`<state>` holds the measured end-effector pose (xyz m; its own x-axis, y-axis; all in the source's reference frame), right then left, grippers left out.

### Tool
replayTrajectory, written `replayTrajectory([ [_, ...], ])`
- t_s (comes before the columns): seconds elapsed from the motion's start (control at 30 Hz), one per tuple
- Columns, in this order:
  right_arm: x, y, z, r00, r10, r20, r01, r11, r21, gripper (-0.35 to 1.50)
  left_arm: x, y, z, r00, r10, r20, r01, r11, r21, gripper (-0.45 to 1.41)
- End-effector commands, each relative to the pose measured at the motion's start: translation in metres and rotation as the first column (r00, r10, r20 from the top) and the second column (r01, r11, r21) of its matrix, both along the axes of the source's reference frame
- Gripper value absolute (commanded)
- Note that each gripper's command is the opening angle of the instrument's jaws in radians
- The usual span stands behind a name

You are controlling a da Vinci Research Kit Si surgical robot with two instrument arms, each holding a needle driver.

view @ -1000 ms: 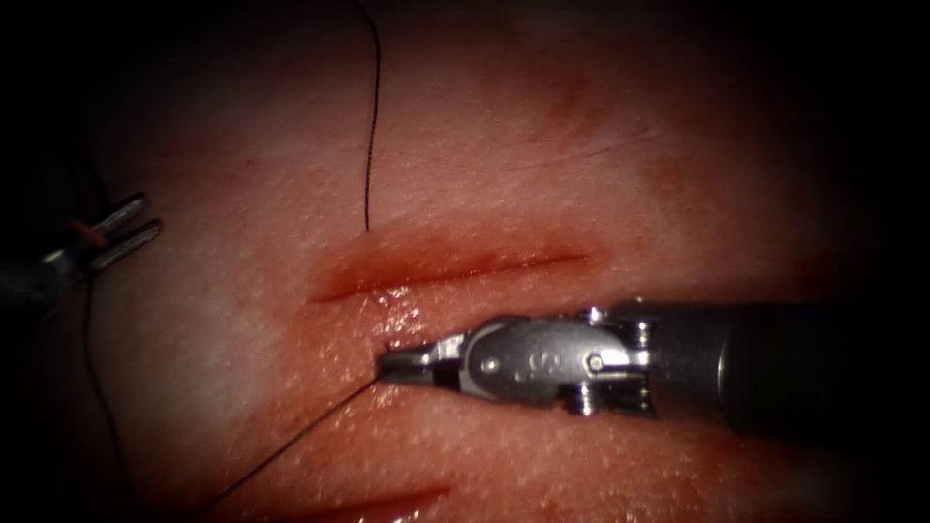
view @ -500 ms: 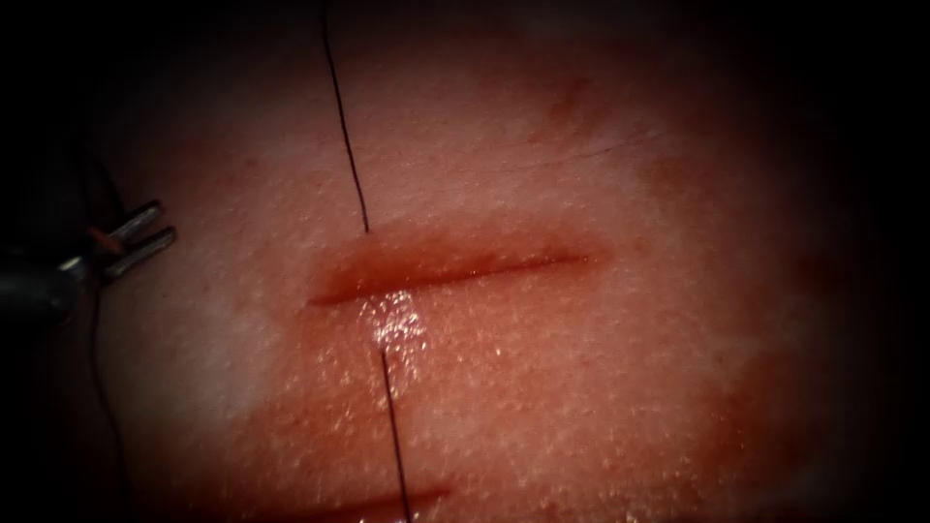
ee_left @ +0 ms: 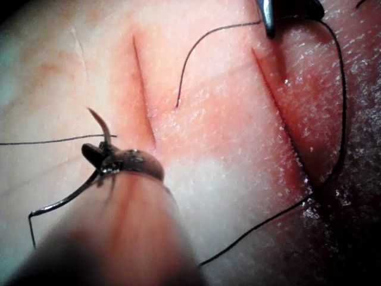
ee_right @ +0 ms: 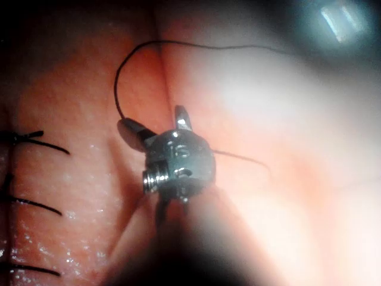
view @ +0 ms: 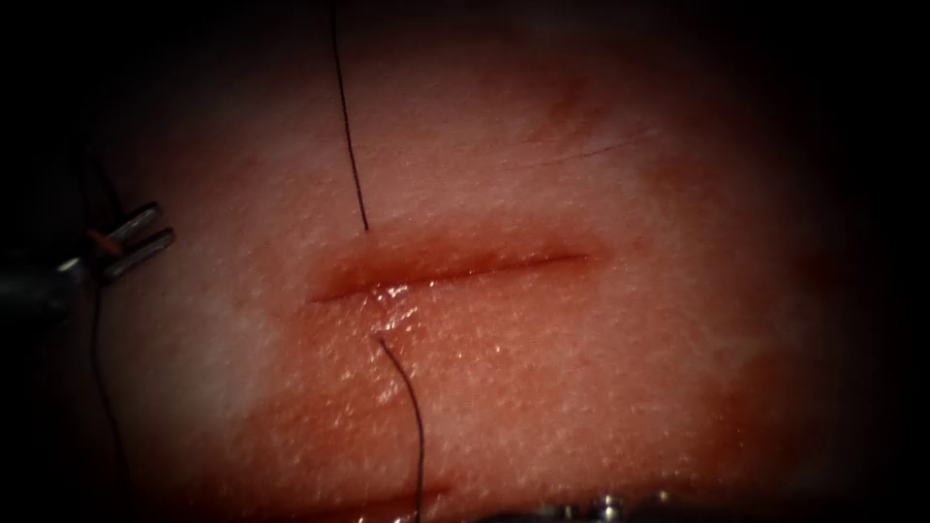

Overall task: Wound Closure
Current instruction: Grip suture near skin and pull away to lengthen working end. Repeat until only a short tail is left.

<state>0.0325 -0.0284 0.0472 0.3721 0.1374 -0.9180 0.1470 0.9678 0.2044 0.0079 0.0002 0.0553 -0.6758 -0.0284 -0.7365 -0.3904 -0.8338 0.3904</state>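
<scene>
Withdrawn from the cut (view: 450, 271) since a second ago, the right gripper (ee_right: 159, 132) hangs spread and empty. Left gripper (ee_left: 101, 156), clenched on the needle (ee_left: 89, 167) mid-curve, sits at the endoscope's left edge, clear of the tissue (view: 601, 387); thread (view: 407, 407) trails down.

Darkness around the lit field, deepest at the endoscope view's edges.
</scene>
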Motion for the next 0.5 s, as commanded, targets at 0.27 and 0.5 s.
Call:
replayTrajectory([
  [0.27, -0.0023, 0.0073, 0.0032, 0.997, 0.048, -0.061, -0.051, 0.998, -0.049, 1.47, -0.0003, 0.0003, 0.0005, 1.0, 0.001, 0.002, -0.001, 1.0, -0.002, -0.45],
  [0.5, -0.0068, 0.0047, -0.0001, 0.992, 0.013, -0.129, -0.021, 0.998, -0.059, 1.47, 0.0006, 0.0006, 0.0008, 1.0, 0.007, 0.004, -0.007, 1.0, 0.0, -0.45],
])
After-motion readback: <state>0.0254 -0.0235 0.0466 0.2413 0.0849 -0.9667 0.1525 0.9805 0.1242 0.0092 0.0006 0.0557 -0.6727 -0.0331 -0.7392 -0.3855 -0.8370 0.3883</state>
